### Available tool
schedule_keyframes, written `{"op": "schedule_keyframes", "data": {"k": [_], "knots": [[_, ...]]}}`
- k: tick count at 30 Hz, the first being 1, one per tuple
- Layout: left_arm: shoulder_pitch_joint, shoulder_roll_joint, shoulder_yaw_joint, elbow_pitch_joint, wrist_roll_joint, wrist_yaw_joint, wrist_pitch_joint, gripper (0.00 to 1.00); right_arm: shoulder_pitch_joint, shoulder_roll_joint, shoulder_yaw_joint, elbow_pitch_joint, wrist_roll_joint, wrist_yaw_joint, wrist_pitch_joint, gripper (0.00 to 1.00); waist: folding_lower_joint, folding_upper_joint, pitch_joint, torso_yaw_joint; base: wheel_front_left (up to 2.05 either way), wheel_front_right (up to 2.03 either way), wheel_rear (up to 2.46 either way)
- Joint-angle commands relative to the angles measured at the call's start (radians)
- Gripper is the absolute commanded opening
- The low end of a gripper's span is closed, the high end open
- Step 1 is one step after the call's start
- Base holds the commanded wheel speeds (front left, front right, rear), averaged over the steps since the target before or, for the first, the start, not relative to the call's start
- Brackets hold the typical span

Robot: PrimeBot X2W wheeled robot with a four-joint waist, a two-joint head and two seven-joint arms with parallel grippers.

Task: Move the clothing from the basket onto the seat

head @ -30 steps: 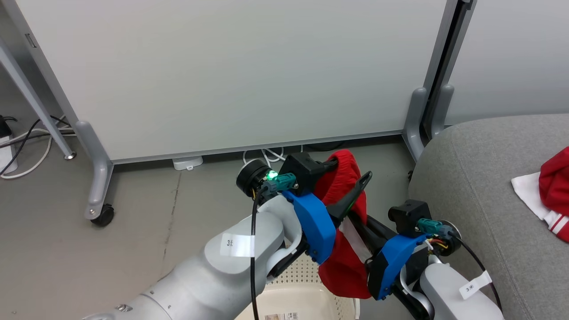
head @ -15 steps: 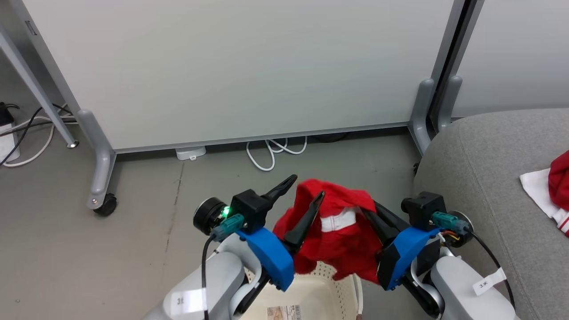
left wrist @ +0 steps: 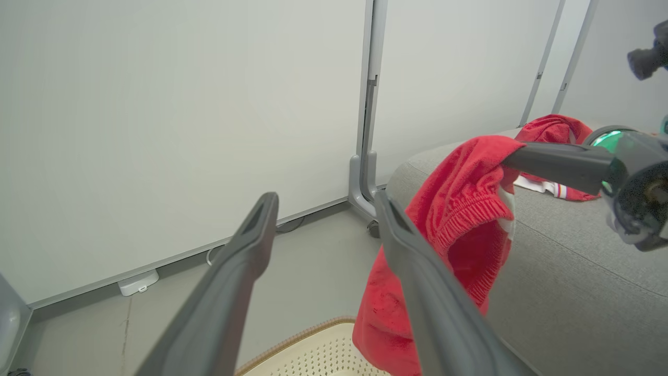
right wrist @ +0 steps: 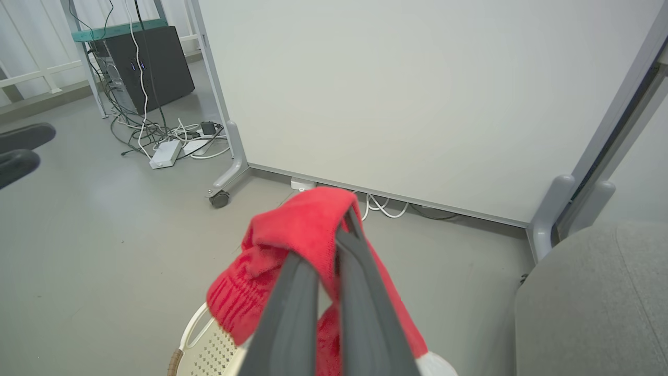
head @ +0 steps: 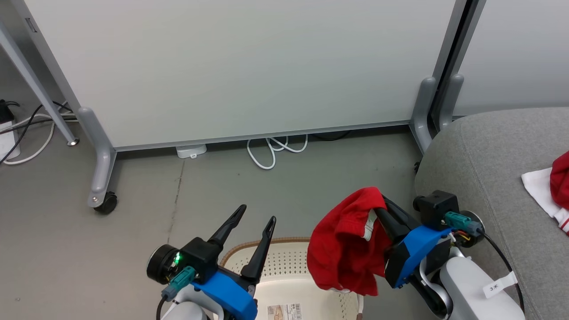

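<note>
Left gripper at 7 o'clock, fingers spread wide, empty, pointing 1 o'clock | right gripper at 4 o'clock, fingers pinched on garment, pointing 11 o'clock | right forearm enters from 5 o'clock

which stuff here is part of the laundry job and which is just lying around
Job:
- red garment, shut in the right tool
- left tool, open
- basket
- seat
- clothes lying on the seat

Lying about:
- white cable
- partition panel
- caster
</note>
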Motion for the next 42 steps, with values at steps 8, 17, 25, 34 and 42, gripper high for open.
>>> {"op": "schedule_keyframes", "data": {"k": [8,17,25,34,42], "knots": [[0.09,-0.034,0.135,-0.029,0.072,-0.025,-0.005,1.0,0.032,-0.002,-0.029,-0.032,-0.015,0.0,0.014,0.0,0.0,0.0,0.0,0.004,0.0,0.0,0.0],[0.11,-0.056,0.176,-0.026,0.115,-0.038,-0.005,1.0,0.045,0.003,-0.04,-0.048,-0.021,0.0,0.026,0.0,0.0,0.0,0.0,-0.008,0.0,0.0,0.0],[0.111,-0.055,0.18,-0.035,0.129,-0.04,-0.005,1.0,0.042,0.007,-0.044,-0.062,-0.028,0.0,0.03,0.0,0.0,0.0,0.006,-0.09,0.0,0.0,0.0],[0.099,-0.056,0.171,-0.042,0.123,-0.04,-0.005,1.0,0.05,0.0,-0.06,-0.074,-0.032,0.0,0.038,0.0,0.0,0.0,0.014,-0.224,0.0,0.0,0.0],[0.094,-0.053,0.167,-0.042,0.119,-0.04,-0.005,1.0,0.044,0.004,-0.069,-0.081,-0.034,0.0,0.036,0.0,0.0,0.0,0.028,-0.348,0.0,0.0,0.0]]}}
